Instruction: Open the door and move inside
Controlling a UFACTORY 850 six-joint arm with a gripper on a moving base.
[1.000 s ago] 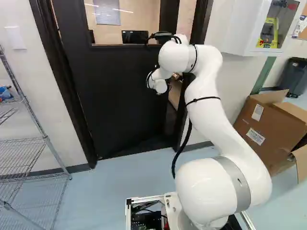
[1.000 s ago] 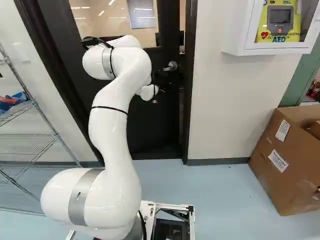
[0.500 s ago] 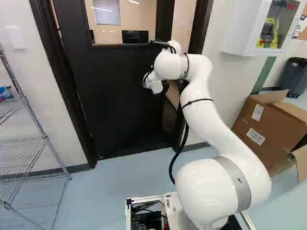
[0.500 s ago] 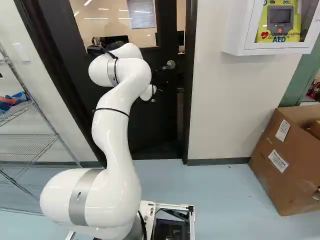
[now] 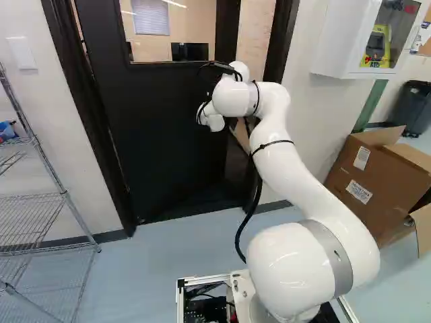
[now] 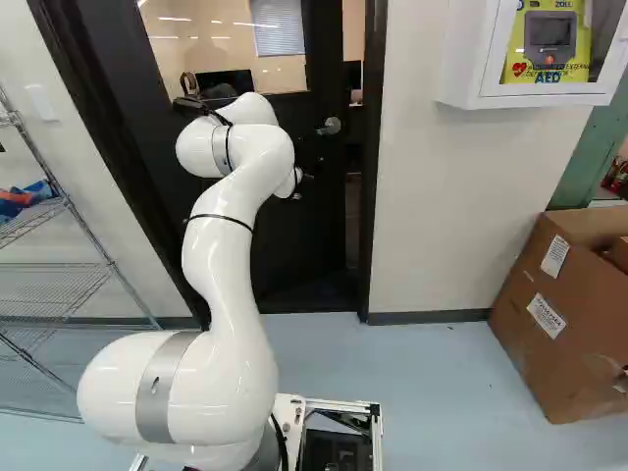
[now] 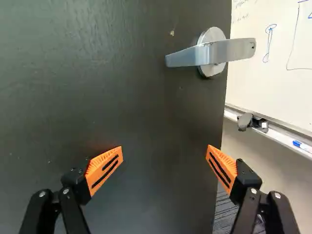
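Two fingers of your claw (image 7: 164,153) stand wide apart, empty, facing the ajar door (image 7: 146,107) below its handle (image 7: 212,52); likely push ahead.

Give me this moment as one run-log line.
door ajar | gripper open, facing door | lever handle ahead of gripper, ungripped | whiteboard visible past door's edge

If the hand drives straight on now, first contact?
Probably the dark door face, with the hand missing the lever handle; the remaining gap is unclear.
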